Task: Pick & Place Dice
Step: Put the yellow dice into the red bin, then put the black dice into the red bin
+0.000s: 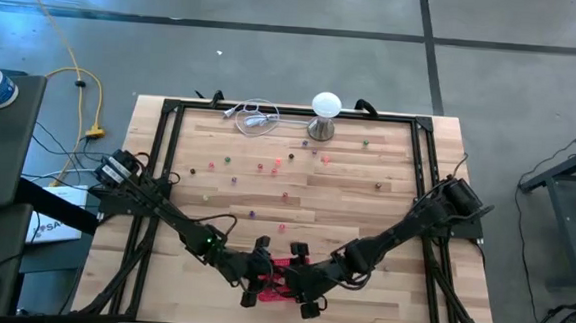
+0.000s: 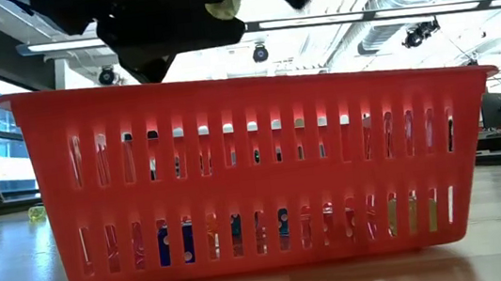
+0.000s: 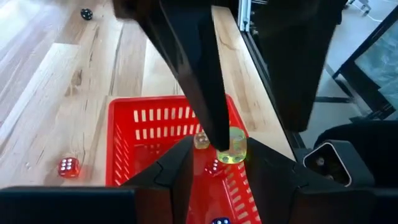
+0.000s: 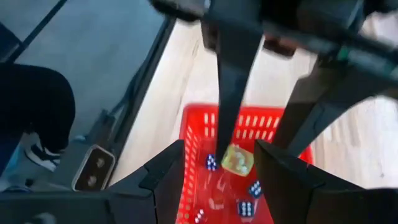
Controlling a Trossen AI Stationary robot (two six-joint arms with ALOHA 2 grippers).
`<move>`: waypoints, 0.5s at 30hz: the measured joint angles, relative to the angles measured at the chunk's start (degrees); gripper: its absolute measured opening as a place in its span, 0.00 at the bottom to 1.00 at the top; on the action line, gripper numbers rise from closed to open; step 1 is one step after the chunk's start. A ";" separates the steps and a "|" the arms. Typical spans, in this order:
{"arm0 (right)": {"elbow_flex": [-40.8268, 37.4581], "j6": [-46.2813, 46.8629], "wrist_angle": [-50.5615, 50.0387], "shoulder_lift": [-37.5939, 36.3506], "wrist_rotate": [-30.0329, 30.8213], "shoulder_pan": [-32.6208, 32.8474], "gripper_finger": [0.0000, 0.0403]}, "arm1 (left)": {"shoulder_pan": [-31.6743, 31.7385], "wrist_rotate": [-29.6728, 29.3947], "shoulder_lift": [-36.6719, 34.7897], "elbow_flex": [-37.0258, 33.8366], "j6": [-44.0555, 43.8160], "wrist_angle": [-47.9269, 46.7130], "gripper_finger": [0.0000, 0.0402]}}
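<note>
High view: left hand [image 1: 253, 280] and right hand [image 1: 306, 283] meet over the red basket [image 1: 279, 281] at the worktop's [image 1: 296, 197] near edge; loose dice [image 1: 284, 194] lie mid-worktop. Wrist views: a yellow-green die [image 3: 231, 149] hangs above the basket, touching one finger; neither hand's grip state can be told.

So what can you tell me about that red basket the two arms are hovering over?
The red basket looks like moulded plastic: rectangular, open-topped, its walls cut with two rows of upright slots. It sits flat on the wooden table at the near edge, between the two arms. Both the left gripper and the right gripper hang over it. Several dice already lie on its floor, blue ones and a red one among them, and a translucent yellow-green die is above its floor between the grippers; what holds it I cannot tell.
</note>
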 joint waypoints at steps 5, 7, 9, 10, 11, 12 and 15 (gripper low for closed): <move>-1.49 1.19 1.21 0.00 -0.68 -0.33 0.45 | 0.31 -0.24 -0.02 0.00 0.33 -0.01 0.33; -2.01 1.47 0.91 0.02 -0.72 -0.36 0.45 | 0.35 -0.29 -0.02 0.00 0.90 -0.09 0.33; -2.41 1.50 0.90 0.02 -0.73 -0.34 0.45 | 0.35 -0.33 -0.02 0.00 1.47 -0.02 0.33; -2.50 1.50 0.93 0.02 -0.69 -0.33 0.45 | 0.35 -0.33 -0.02 0.00 1.49 -0.02 0.33; -2.53 1.49 0.88 0.02 -0.67 -0.29 0.45 | 0.33 -0.35 -0.02 0.00 1.49 -0.02 0.33; -2.53 1.45 0.90 0.02 -0.66 -0.21 0.45 | 0.33 -0.37 -0.02 0.00 1.51 0.00 0.33; -2.53 0.94 1.04 -0.17 -0.37 0.09 0.45 | 0.31 -0.80 -0.02 0.00 1.47 0.08 0.33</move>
